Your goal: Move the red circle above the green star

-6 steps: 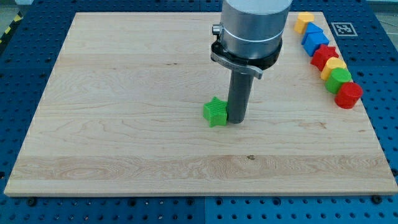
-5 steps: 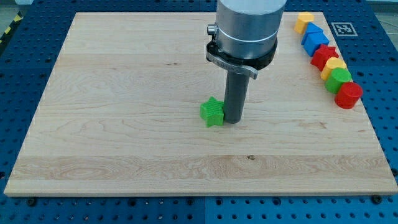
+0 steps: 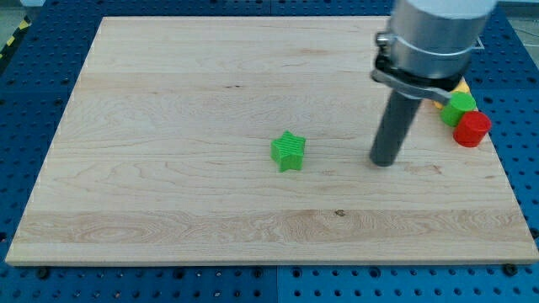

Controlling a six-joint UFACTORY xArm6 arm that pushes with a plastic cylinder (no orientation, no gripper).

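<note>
None of the transfer is complete as far as the view shows. My tip (image 3: 385, 162) rests on the board (image 3: 168, 126), a plain rod end with nothing to open or close, touching no block.

Positions relative to my tip:
- Red circle (image 3: 472, 129): toward the view's right and slightly up, near the board's right edge, apart from the tip.
- Green block (image 3: 460, 104): just above the red circle, touching or nearly touching it; its shape cannot be made out.
- Yellow block (image 3: 461, 87): mostly hidden behind the arm, above the green block.
- Green star (image 3: 289, 151): toward the view's left, at about the same height, well apart.

Remaining work, as a judgement: bring my tip round to the red circle's right side, push it leftward across the board, then settle it on the top side of the green star. The neighbouring green block may be dragged along if contact is off-centre.
</note>
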